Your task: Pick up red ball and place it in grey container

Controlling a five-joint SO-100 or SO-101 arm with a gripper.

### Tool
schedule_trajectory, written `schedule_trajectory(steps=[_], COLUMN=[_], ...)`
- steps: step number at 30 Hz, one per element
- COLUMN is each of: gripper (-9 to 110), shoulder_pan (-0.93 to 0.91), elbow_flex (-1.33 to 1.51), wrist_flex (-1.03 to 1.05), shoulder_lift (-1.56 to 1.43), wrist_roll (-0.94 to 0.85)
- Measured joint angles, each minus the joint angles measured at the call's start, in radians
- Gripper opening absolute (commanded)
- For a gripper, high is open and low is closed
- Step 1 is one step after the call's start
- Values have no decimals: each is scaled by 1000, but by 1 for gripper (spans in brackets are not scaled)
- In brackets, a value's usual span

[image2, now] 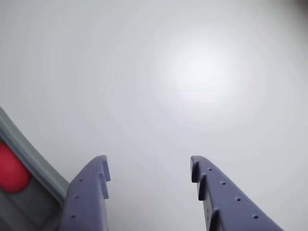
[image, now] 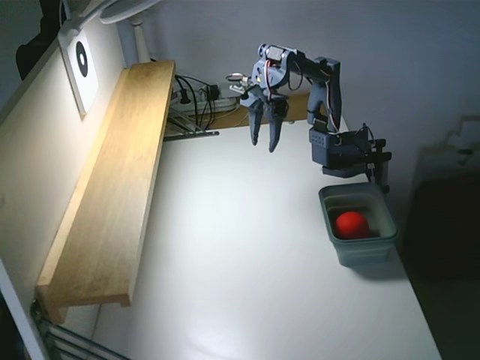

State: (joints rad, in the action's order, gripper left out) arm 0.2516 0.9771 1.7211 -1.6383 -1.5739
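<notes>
Grey container (image2: 29, 166) is cut off at the wrist view's lower-left corner: only a corner of it and over half of the red ball (image2: 10, 168) show, rest out of frame. Fixed view shows it whole: red ball (image: 351, 223) sits inside the grey container (image: 375, 244), on the white table (image: 240, 247) at right, just below the arm's base. Gripper (image: 265, 141) hangs above the table (fingers pointing down), spread apart, holding nothing. Ball is well apart from it, down and right in the fixed view. Wrist view confirms: gripper (image2: 150, 168) with bare table between the fingertips.
</notes>
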Motion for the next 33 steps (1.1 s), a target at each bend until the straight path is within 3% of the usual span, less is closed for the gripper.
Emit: schedule_trajectory(steps=[33], gripper=[-2], shoulder_pan=[-676], elbow_flex=[311], wrist_flex=[0], shoulder_lift=[-365], wrist_roll=[0])
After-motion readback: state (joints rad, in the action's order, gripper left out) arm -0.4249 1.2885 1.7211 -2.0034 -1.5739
